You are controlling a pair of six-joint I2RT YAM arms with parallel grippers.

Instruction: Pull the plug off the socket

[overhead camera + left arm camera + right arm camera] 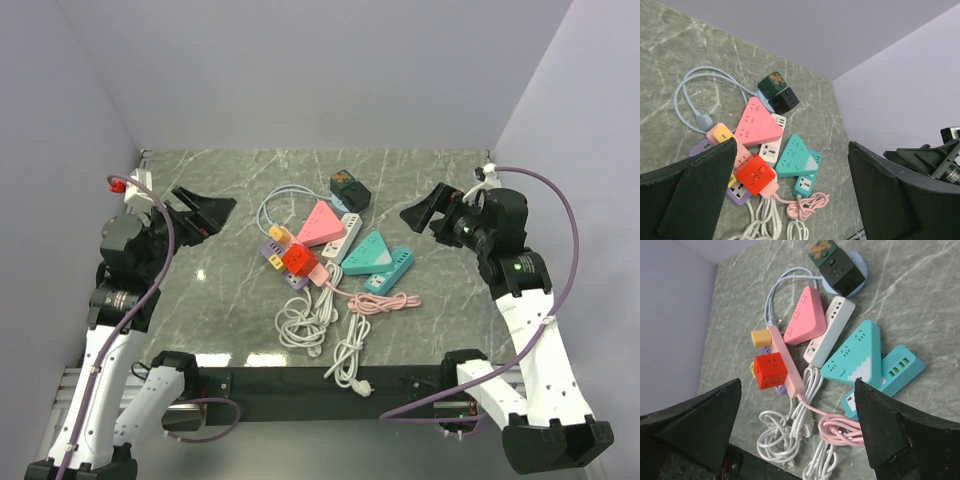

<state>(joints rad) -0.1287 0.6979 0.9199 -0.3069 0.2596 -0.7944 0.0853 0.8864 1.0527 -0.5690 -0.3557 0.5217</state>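
**Top view.** The red cube plug [298,258] sits mid-table in a cluster of power strips. It is pressed against a pink strip [322,276] and overlaps a purple strip [270,252]; I cannot tell which of the two it is seated in. A yellow cube [279,236] is just behind it. A pink triangle block [320,222], a white strip [346,232] and a teal triangle block [372,252] lie packed to its right. White cables [312,322] coil between the cluster and the near edge. Bare table [460,300] lies open on both sides of the cluster and behind it, with walls left, right and back. The left gripper [205,213] is spread wide and empty, to the left of the cluster and apart from the plug. The right gripper [428,212] is also spread and empty. It is on the far side, with the teal block between it and the plug.

**Left wrist view.** The red cube [756,174] is glossy with rounded corners. It shows low in the gap between the two fingers [695,190], nearer the left-hand one, with no contact.

**Right wrist view.** The red cube [770,371] touches the long side of the pink strip, and slots are visible on its face. The fingers [700,425] stand wide apart on either side of the cluster, clear of everything.
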